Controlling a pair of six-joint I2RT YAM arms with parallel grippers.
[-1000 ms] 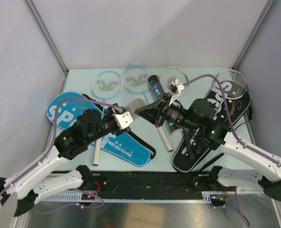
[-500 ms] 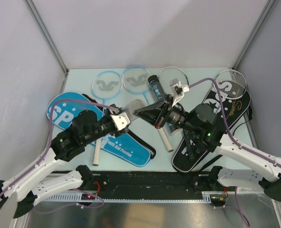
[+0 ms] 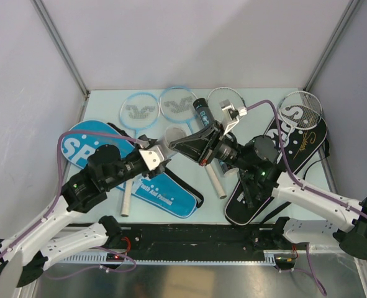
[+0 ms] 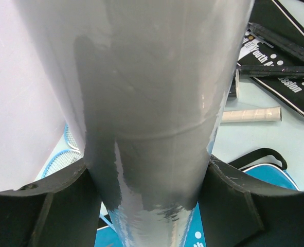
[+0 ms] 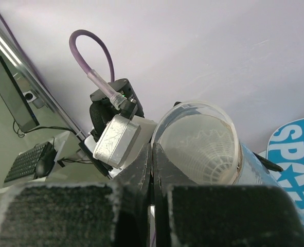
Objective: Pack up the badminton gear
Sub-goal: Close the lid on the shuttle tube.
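The white tube (image 4: 152, 128) looks light, slick and thin-walled. The left fingers (image 4: 234, 200) clasp its body, best gently. The right fingers (image 5: 139, 170) are closed tight at its mouth.

Four rackets lie on the table (image 3: 102, 105). Two have light-blue frames: the first light-blue racket (image 3: 138, 110) and the second light-blue racket (image 3: 177, 102). Two have thin silver frames: the first silver racket (image 3: 228, 97) and the second silver racket (image 3: 301, 107). Two white-wrapped handles show clearly, the left handle (image 3: 125, 200) and the middle handle (image 3: 216, 183). There are two racket covers, one blue cover (image 3: 164, 192) and one black cover (image 3: 236, 211). There are two tubes, one black tube (image 3: 203, 112) and one translucent white tube (image 3: 174, 134). One shuttlecock (image 5: 206, 152) can be counted, seen through the white tube's open mouth in the right wrist view.
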